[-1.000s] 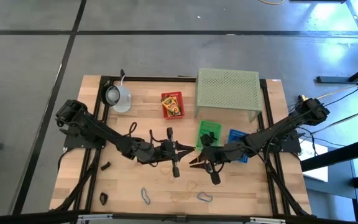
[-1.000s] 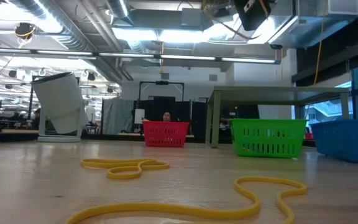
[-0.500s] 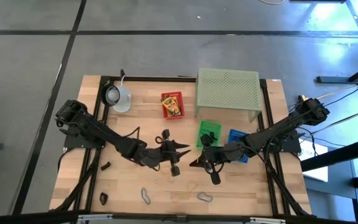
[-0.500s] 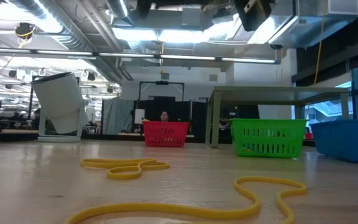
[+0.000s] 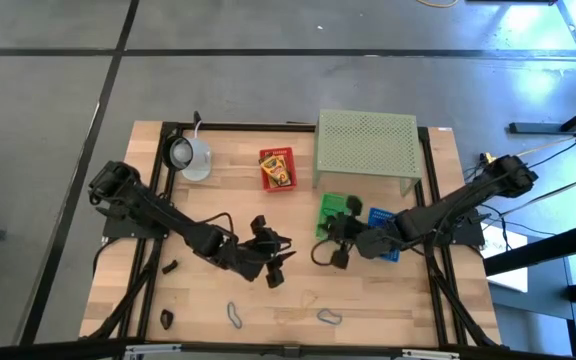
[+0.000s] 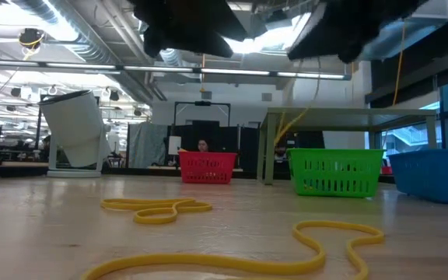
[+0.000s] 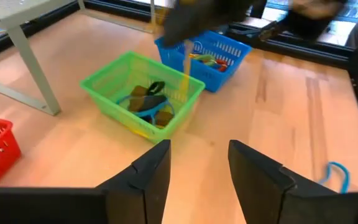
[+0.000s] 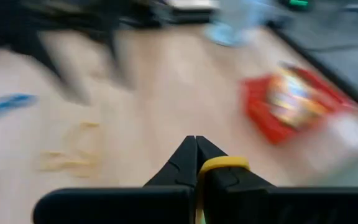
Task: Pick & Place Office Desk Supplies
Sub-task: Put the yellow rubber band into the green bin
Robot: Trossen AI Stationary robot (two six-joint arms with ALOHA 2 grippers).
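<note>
Three little baskets sit on the wooden table (image 5: pixel 118 300): a red basket (image 5: pixel 277 168) with a printed yellow box inside, its lettering too small to read, a green basket (image 7: pixel 143 101) holding dark clips and a blue loop, and a blue basket (image 7: pixel 211 50) with mixed bits. Two yellow rubber bands (image 6: pixel 155 208) lie loose on the wood in the low view. The right gripper (image 8: pixel 195 163) is pressed together, pinching a yellow band (image 8: pixel 222 164). The left gripper (image 7: pixel 197 168) is spread apart with nothing between its fingers, facing the green basket. A pale green perforated stand (image 5: pixel 366 142) rises behind the baskets, and a pale tilted cylinder stands near the far left corner.
</note>
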